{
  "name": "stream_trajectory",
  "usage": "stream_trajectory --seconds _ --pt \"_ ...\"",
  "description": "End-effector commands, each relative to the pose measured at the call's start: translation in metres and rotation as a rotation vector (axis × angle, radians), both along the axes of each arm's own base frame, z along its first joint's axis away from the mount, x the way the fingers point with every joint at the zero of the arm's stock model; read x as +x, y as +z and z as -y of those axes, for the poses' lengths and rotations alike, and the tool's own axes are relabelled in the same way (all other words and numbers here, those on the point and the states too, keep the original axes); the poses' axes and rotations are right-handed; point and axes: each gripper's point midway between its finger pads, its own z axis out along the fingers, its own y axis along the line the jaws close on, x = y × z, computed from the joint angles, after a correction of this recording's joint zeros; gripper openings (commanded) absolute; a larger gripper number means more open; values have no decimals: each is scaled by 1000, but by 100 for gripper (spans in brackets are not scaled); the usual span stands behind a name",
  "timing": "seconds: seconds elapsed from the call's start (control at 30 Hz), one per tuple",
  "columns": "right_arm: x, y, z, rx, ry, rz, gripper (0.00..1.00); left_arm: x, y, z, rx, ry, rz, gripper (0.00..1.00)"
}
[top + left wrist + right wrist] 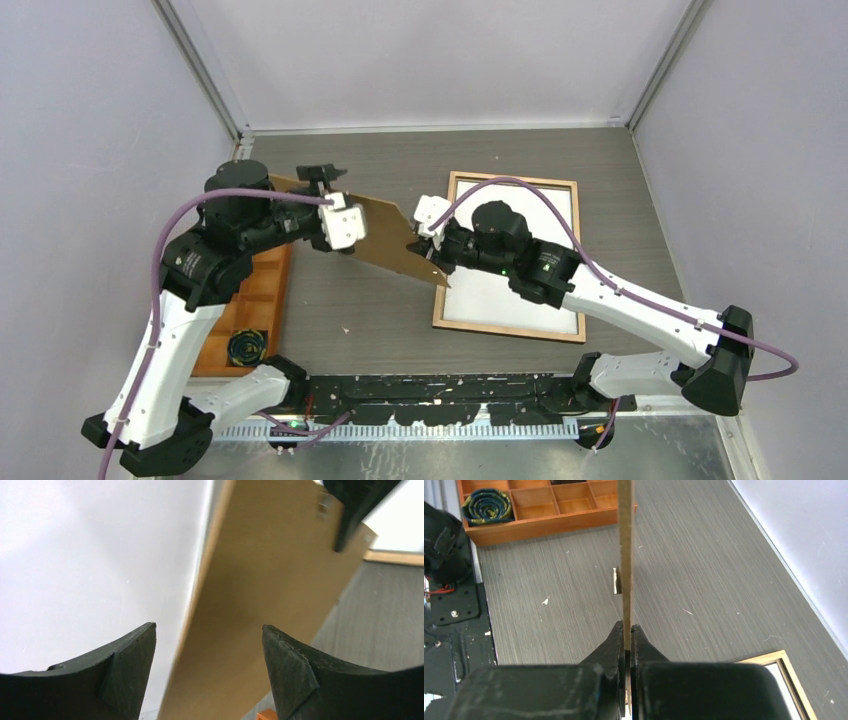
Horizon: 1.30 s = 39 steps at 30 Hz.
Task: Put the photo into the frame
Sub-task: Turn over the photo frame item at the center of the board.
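Two hands meet at a brown backing board [385,235] raised over the counter [340,300]: the left hand [208,629] is released, fingers [125,660] spread about its 9 o'clock end; the right hand [627,630] is clenched on its 3 o'clock edge. Toward 3 o'clock the frame [512,181] lies back-up around a white sheet [500,300], possibly the photo face-down. Thin and bendy, it likely wants an edge grip.

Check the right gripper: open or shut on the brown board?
Shut. The right gripper pinches the brown board by its thin edge, fingers tight on both sides, holding it above the table.
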Motion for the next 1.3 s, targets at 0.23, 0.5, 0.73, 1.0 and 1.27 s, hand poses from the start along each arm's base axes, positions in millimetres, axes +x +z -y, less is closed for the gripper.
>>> stream_trajectory --seconds 0.23,0.5,0.73,1.0,1.27 --pt "11 29 -7 229 -117 -151 1 59 68 -4 -253 254 104 83" --pt "33 46 10 464 -255 -277 1 69 65 -2 -257 325 -23 100" --pt "72 65 39 611 -447 -392 1 93 51 -19 -243 489 -112 100" --pt "73 96 91 702 -536 -441 1 127 14 -33 -259 662 -201 100" --pt "47 126 170 828 -721 -403 1 183 -58 -38 -276 867 -584 100"
